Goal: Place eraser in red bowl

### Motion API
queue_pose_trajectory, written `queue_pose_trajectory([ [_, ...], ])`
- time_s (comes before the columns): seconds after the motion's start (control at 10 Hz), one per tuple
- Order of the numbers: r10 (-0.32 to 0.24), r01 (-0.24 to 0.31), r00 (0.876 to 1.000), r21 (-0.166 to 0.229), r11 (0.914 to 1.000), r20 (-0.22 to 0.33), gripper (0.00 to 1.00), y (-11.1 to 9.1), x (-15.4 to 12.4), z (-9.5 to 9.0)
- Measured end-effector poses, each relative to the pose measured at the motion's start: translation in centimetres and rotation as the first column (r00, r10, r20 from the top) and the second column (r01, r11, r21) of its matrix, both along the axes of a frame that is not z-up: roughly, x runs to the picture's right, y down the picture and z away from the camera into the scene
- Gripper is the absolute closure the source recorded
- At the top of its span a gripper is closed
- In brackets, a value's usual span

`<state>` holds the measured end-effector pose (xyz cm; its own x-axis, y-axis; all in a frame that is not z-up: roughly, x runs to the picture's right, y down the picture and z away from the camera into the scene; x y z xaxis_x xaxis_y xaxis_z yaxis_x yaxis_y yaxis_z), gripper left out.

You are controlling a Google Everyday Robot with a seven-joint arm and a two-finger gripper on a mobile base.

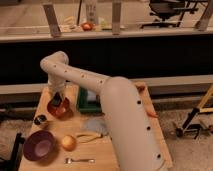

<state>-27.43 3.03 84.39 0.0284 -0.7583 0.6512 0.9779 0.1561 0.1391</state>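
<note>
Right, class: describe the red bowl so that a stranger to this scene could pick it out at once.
On the wooden table, back left, directly under the gripper, sits the red bowl, shallow and round. It is red-orange and smaller than the purple bowl nearer the camera.

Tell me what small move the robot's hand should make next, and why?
Probably rise and leave the eraser right there. The hand hangs low over the red bowl, and the dark block at its tip appears to sit inside the bowl's rim, so no more carrying seems needed.
</note>
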Motion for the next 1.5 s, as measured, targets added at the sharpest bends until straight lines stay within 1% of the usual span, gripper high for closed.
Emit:
queue_pose_trajectory([
  [0.7,0.010,-0.010,1.000,-0.008,0.9999,0.000,0.20,0.01,0.23,0.14],
  [1.5,0.007,-0.007,1.000,-0.014,0.9999,0.004,0.20,-0.06,0.63,0.14],
])
